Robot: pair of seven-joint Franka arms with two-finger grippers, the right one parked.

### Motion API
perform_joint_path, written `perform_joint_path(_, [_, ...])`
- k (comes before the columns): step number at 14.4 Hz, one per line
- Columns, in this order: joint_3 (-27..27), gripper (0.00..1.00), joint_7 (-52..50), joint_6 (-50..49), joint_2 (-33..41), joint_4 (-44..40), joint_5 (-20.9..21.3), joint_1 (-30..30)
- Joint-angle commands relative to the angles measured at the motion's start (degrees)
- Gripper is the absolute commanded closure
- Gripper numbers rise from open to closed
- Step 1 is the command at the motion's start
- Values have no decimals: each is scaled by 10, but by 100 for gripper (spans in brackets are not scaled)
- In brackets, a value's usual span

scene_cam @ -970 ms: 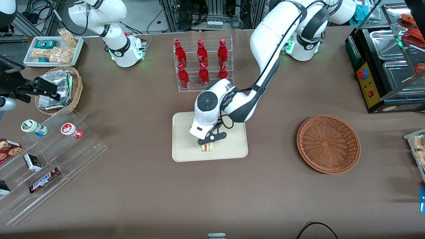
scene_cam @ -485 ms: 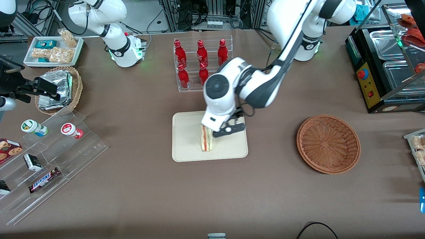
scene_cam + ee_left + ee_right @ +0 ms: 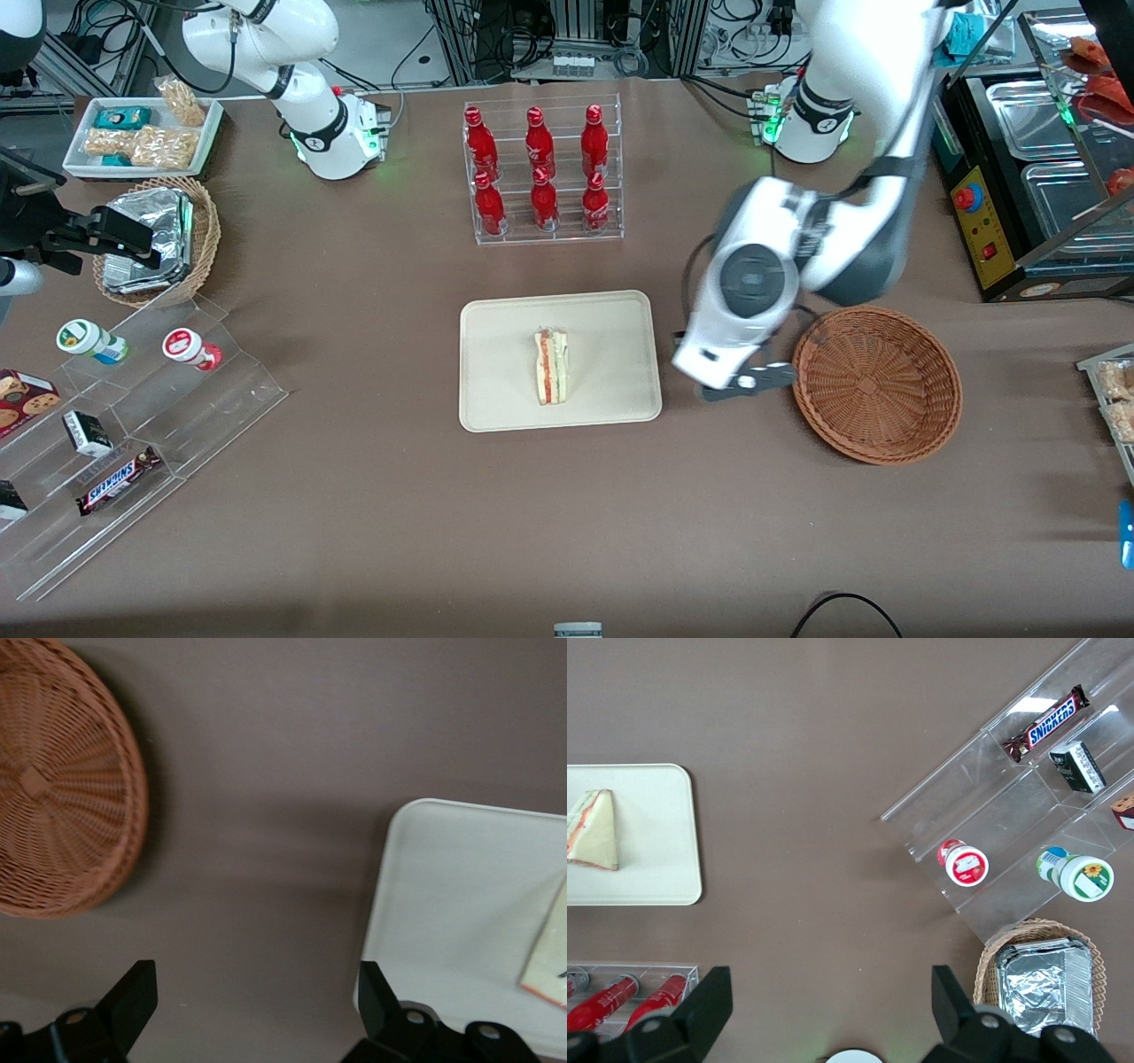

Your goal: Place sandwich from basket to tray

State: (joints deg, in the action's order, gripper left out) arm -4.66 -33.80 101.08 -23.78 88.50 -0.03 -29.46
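Note:
The sandwich (image 3: 551, 367) lies on the cream tray (image 3: 496, 399) in the middle of the table; it also shows in the right wrist view (image 3: 594, 830) and partly in the left wrist view (image 3: 549, 952). The reddish-brown wicker basket (image 3: 875, 383) is empty, toward the working arm's end. My left gripper (image 3: 742, 383) hangs above the bare cloth between the tray's edge (image 3: 381, 904) and the basket (image 3: 62, 788). Its fingers (image 3: 133, 997) are spread wide and hold nothing.
A clear rack of red bottles (image 3: 540, 173) stands farther from the camera than the tray. A tan basket with foil packets (image 3: 155, 239), a white snack tray (image 3: 142, 133) and a clear stepped shelf (image 3: 133, 416) lie toward the parked arm's end. A black metal warmer (image 3: 1036, 177) stands by the working arm.
The gripper let go of the sandwich, which now lies on the tray. The arm rose and swung away toward the wicker basket.

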Motion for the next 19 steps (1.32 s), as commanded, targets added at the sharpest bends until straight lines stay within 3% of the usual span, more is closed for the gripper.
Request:
perform_joint_path(1, [5, 0, 89, 1, 92, 86, -3, 44])
perform_joint_path(6, [5, 0, 233, -68, 188, 113, -2, 117])
perform_joint_path(9, [50, 0, 302, -110, 229, 100, -2, 199])
perform_joint_path(13, [89, 0, 346, -120, 256, 91, -1, 269])
perform_joint_path(19, [90, 0, 355, -117, 278, 73, 5, 305])
